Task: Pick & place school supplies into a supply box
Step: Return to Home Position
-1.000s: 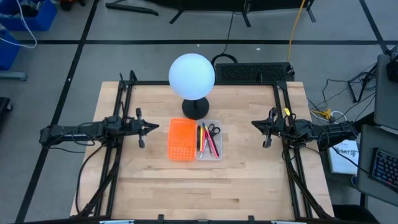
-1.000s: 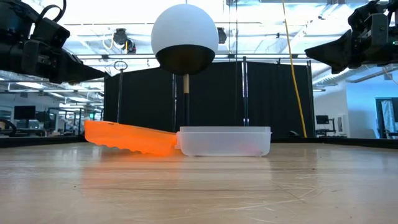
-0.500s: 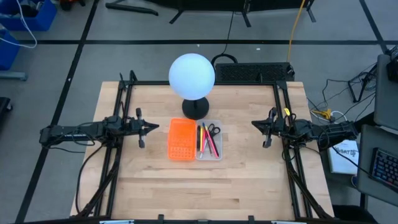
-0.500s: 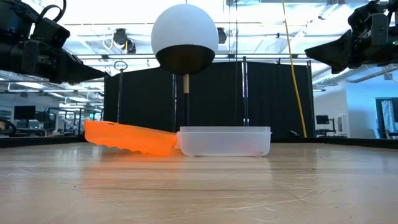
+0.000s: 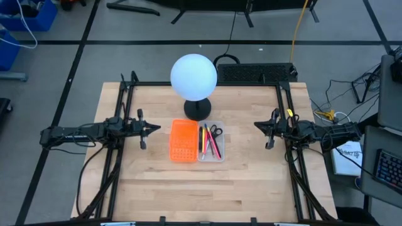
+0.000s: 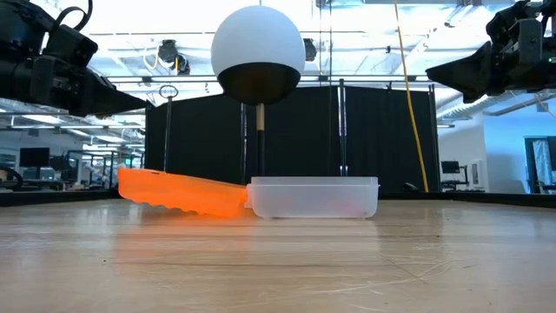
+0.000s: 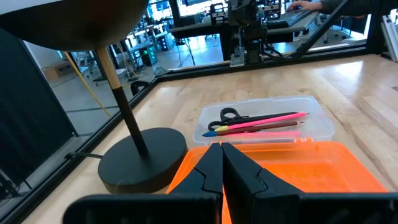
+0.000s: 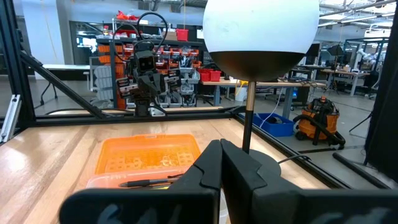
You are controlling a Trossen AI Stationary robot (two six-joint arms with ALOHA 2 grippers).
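The clear tray (image 5: 211,142) of the supply box sits mid-table, joined to its orange perforated half (image 5: 183,140), which lies open on the left with its outer edge tilted up (image 6: 178,192). Inside the tray lie black-handled scissors (image 7: 229,116) and pink, yellow and dark pens (image 7: 261,122). My left gripper (image 5: 158,128) hovers shut left of the box, above the table. My right gripper (image 5: 257,124) hovers shut to its right. Neither touches anything.
A white globe lamp (image 5: 194,76) on a black round base (image 5: 197,110) stands just beyond the box. Black frame rails (image 5: 123,94) run along the table's left and right sides. Bare wood lies between the box and the near edge.
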